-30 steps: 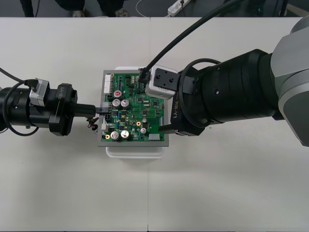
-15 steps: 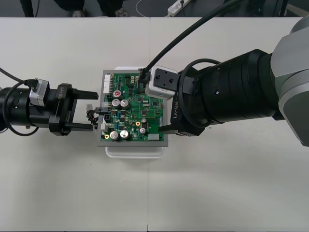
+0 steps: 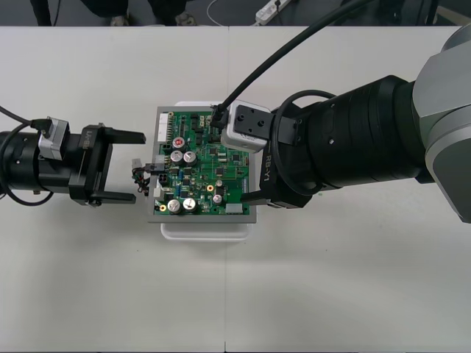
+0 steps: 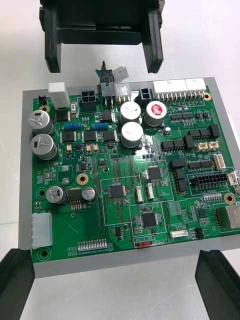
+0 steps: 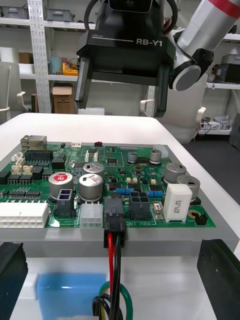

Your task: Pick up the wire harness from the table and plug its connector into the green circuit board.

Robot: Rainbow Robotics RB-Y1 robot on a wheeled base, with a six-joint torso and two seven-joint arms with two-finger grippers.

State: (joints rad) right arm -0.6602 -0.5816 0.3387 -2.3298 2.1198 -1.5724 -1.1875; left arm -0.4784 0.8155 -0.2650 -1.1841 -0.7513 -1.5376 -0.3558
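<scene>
The green circuit board (image 3: 210, 165) lies on its white base (image 3: 206, 229) mid-table. The harness's black plug (image 5: 114, 223) sits in a connector on the board's left edge (image 3: 156, 168), and its red, black and green wires (image 5: 114, 272) trail off the board onto the table (image 3: 140, 179). My left gripper (image 3: 135, 168) is open just left of the board, fingers apart on either side of the wires without touching them. My right gripper (image 4: 117, 285) is open and hovers over the board's right side (image 3: 239, 158). In the right wrist view the left gripper (image 4: 102, 55) stands open beyond the plug (image 4: 106, 80).
The board carries tall silver capacitors (image 3: 184, 157) and white connectors (image 3: 163, 132) close to the plug. The right arm's bulky dark link (image 3: 368, 132) covers the table to the right of the board. Bare table lies in front and to the left.
My left gripper was shut on the plug at the board's edge; it has opened, let go and drawn back a little to the left. The plug stays in the board. The right arm is still.
</scene>
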